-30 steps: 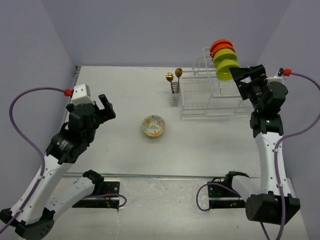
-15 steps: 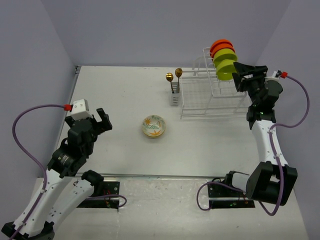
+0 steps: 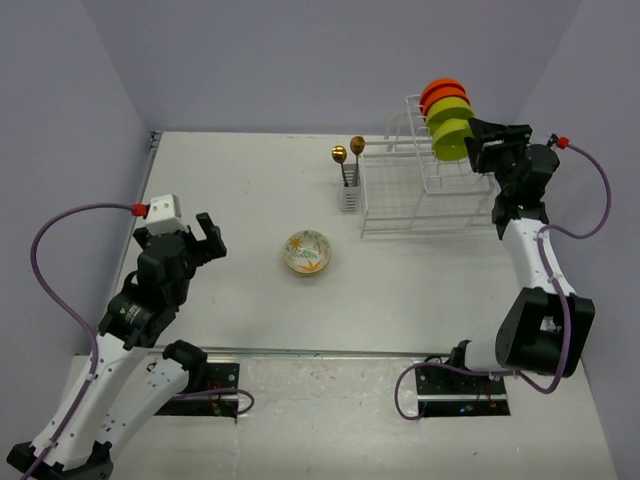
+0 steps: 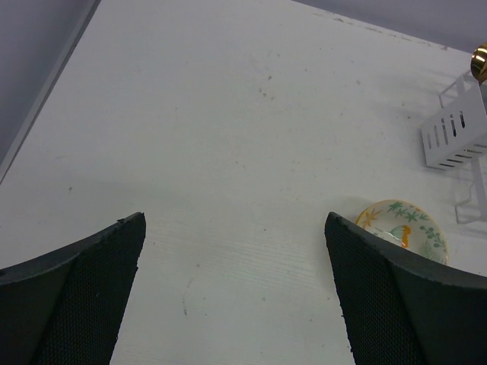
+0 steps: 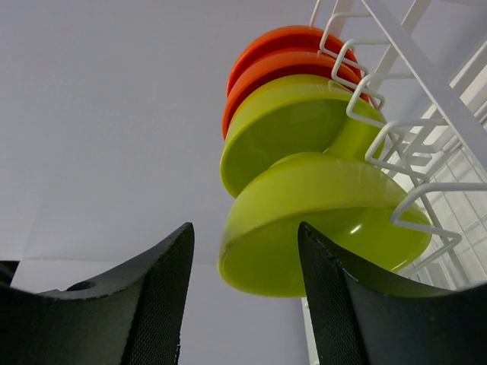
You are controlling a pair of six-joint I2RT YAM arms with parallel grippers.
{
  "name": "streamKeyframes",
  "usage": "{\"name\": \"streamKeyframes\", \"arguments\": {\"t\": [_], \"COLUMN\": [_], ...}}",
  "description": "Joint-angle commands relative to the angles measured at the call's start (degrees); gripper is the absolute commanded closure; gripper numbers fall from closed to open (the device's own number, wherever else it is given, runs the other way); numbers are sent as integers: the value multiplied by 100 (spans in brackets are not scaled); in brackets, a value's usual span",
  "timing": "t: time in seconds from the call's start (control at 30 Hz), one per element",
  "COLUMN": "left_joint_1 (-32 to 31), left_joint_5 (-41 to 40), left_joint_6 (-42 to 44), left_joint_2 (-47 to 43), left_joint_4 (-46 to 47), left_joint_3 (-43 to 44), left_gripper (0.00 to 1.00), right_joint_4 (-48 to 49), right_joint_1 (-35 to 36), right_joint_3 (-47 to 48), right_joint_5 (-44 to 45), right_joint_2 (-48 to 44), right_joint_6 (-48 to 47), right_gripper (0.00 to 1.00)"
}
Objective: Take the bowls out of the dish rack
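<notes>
The white wire dish rack [image 3: 415, 200] stands at the back right. Two orange bowls [image 3: 443, 92] and two lime-green bowls [image 3: 452, 135] stand on edge in its upper tier. In the right wrist view the nearest lime-green bowl [image 5: 319, 220] hangs from the rack wires [image 5: 411, 152], with the orange bowls [image 5: 281, 49] behind it. My right gripper [image 3: 478, 150] is closing right at this bowl's rim, which shows between its fingers [image 5: 245, 226]. The floral cream bowl [image 3: 307, 251] sits upright mid-table, also in the left wrist view [image 4: 401, 228]. My left gripper [image 3: 208, 232] is open and empty [image 4: 236, 220].
A white cutlery caddy [image 3: 348, 195] with two gold spoons [image 3: 347, 152] hangs on the rack's left side; the caddy also shows in the left wrist view [image 4: 456, 137]. Lilac walls close in the table on the left, back and right.
My right gripper has sunk and swung in toward the lime-green bowls on the rack. My left arm has drawn back and lower on the left side. The bowls have not moved.
</notes>
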Motion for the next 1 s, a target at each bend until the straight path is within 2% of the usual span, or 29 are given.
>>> {"name": "streamKeyframes", "arguments": {"t": [0.0, 0.07, 0.23, 0.33, 0.5, 0.8, 0.97], "left_joint_1": [106, 159, 238, 238, 238, 238, 238], "left_joint_5": [189, 172, 268, 347, 374, 479, 471], "left_joint_6": [186, 186, 204, 239, 256, 318, 327], "left_joint_2": [74, 127, 171, 171, 171, 162, 153], "left_joint_4": [293, 275, 293, 311, 311, 337, 337], "left_joint_3": [-42, -33, -42, -60, -60, -77, -77], "left_gripper": [0, 0, 0, 0, 0, 0, 0], "right_joint_4": [-10, -20, 130, 253, 367, 912, 1552], "right_joint_1": [64, 126, 390, 451, 495, 513, 513], "right_joint_3": [384, 376, 279, 200, -37, -345, -556], "right_joint_5": [172, 234, 401, 444, 682, 735, 682], "right_joint_2": [154, 190, 304, 366, 217, -38, -12], "right_joint_6": [138, 200, 506, 683, 780, 964, 1158], "right_gripper": [42, 48, 50, 63, 70, 99, 100]}}
